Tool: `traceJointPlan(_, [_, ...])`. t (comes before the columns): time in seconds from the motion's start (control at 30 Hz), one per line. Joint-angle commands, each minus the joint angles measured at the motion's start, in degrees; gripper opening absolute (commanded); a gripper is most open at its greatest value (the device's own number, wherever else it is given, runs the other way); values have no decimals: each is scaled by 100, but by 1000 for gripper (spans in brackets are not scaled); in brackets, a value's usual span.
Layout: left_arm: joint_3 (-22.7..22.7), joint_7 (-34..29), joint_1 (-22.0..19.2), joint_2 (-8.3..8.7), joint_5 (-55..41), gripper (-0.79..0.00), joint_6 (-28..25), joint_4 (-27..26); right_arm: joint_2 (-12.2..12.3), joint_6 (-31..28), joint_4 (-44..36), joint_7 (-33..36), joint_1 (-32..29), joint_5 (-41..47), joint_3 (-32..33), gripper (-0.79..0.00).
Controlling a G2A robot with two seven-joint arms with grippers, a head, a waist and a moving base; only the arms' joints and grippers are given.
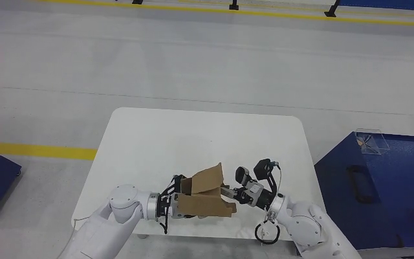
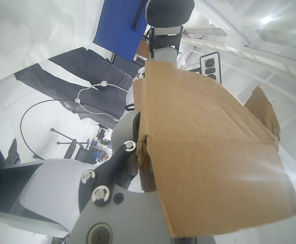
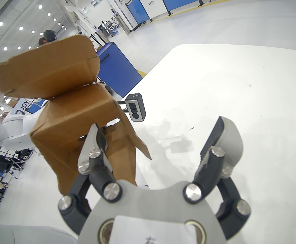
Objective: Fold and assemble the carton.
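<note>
Top view: a white table (image 1: 207,136) with rounded corners stands on a pale grey floor (image 1: 194,58). A near yellow line (image 1: 45,151) crosses the floor left of the table, and a far yellow line (image 1: 272,11) runs along the room's far side. Right of the table is a blue cabinet (image 1: 365,194) with a small clear box (image 1: 370,140) on its far end. The brown carton (image 1: 204,191) is held up over the table's near edge, between the two arms, partly folded: one flap (image 1: 210,173) stands up on its far side, and its edges are ragged. The left gripper (image 1: 172,196) is closed on the carton's left end and carries it. The right gripper (image 1: 234,183) is spread wide at the carton's right end; one fingertip touches a cardboard wall, the other stands apart over bare tabletop. The right wrist view shows a few dark specks (image 3: 191,127) on the white surface, rows of ceiling lights (image 3: 20,28) and blue panels (image 3: 141,10) in the hall beyond.
</note>
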Motion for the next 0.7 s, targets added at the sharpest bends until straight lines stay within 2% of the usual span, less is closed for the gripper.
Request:
traceJointPlan(0.0, [-2, 25, 9, -1, -1, -785, -38, 1, 5, -35, -7, 14, -29, 67, 51, 0])
traceJointPlan(0.23, [-31, 114, 40, -9, -63, -785, -180, 33, 37, -86, -130, -3, -201, 146, 322, 0])
traceJointPlan(0.67, [-295, 669, 219, -21, -223, -785, -885, 43, 143, -391, -675, -48, -954, 151, 1162, 0])
